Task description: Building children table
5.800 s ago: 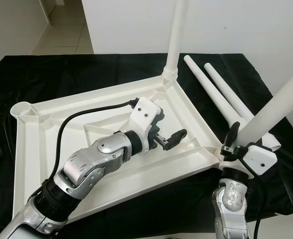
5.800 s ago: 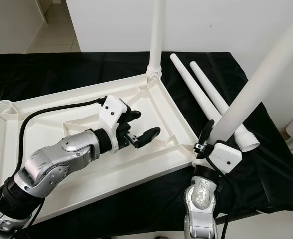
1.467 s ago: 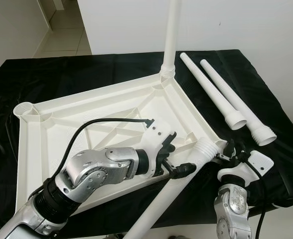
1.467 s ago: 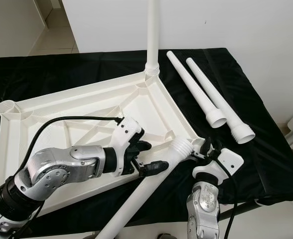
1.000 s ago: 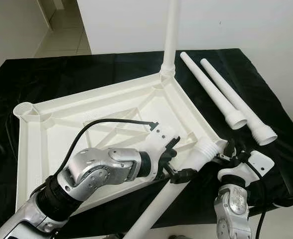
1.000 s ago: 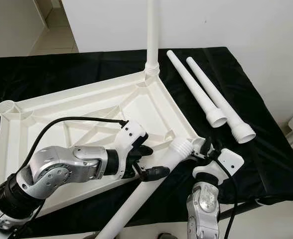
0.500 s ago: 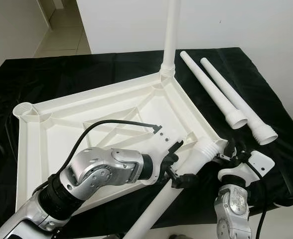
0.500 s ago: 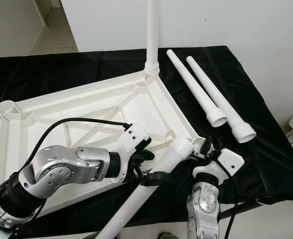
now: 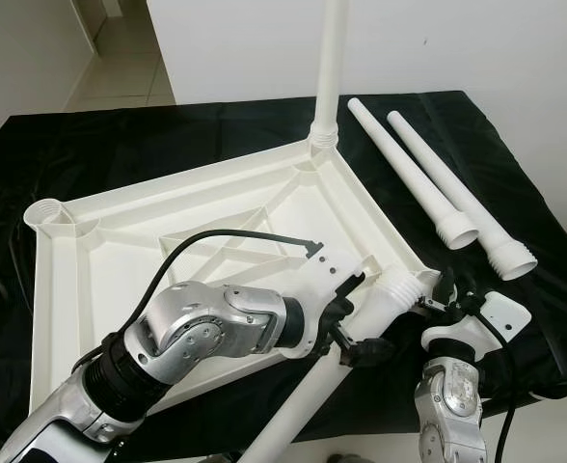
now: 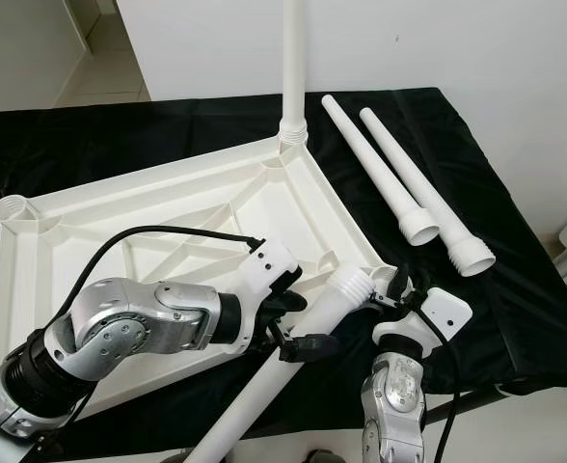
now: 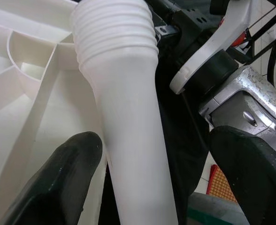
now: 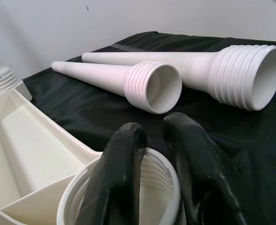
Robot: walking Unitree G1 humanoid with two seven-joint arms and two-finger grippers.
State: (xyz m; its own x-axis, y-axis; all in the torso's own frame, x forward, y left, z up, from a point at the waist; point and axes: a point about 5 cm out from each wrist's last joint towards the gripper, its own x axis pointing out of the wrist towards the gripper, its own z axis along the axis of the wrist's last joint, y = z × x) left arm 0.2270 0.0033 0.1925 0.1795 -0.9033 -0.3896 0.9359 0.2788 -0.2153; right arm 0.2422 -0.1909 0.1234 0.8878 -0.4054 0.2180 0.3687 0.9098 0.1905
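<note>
Left arm: bent across the white tabletop (image 9: 197, 207), reaching toward 3 o'clock.
Left gripper (image 9: 356, 340): fingers spread wide around the loose leg (image 9: 346, 362), one touching it.
Right gripper (image 12: 159, 154): nearly closed over the corner socket (image 12: 124, 199) rim.
Change: my left gripper has shifted slightly right, across the leg.

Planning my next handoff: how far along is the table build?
Done: one upright leg stands in the far corner of the tabletop. In hand: the open left gripper straddles a second leg lying tilted by the near-right socket, where the right gripper sits. Left: seating that leg, plus the two loose legs on the cloth.
</note>
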